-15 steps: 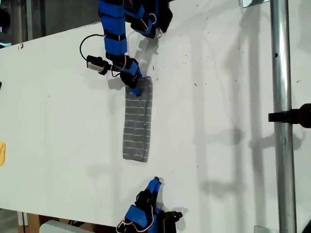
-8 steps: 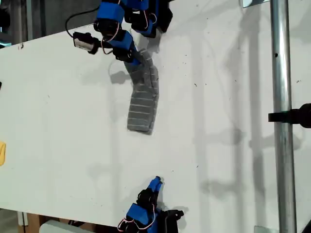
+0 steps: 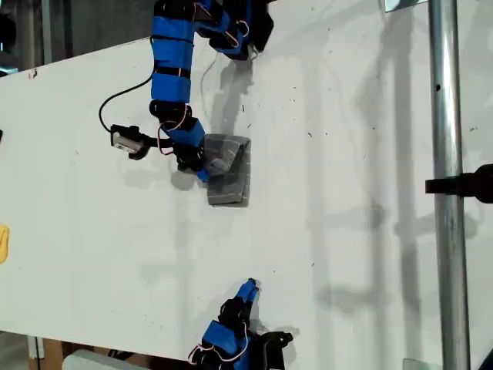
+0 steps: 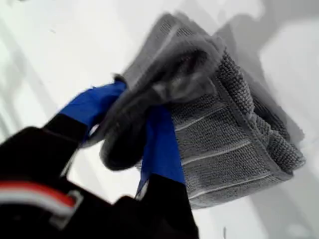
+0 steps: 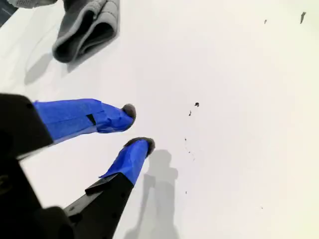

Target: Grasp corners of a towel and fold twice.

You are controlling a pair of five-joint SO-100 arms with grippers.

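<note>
The towel [image 3: 229, 182] is a dark grey cloth with pale stripes, doubled over into a short bundle on the white table [image 3: 347, 154], seen in the middle of the exterior view. My first gripper [image 3: 202, 171] is at the bundle's left edge in that view. Up close, my first gripper [image 4: 137, 124] is shut on a bunched upper layer of the towel [image 4: 229, 134]. My second gripper [image 3: 246, 291] stays near the table's bottom edge in the exterior view. In its wrist view my second gripper [image 5: 134, 128] is open and holds nothing; the towel [image 5: 87, 27] lies well beyond it.
A metal pole [image 3: 447, 185] with a black clamp [image 3: 466, 185] runs down the exterior view's right. A yellow object [image 3: 3, 243] peeks in at that view's left edge. Small dark specks [image 5: 196, 105] dot the table.
My first gripper lifted the towel's far end and carried it down the exterior view, doubling the long strip into a short bundle. The second arm has not moved.
</note>
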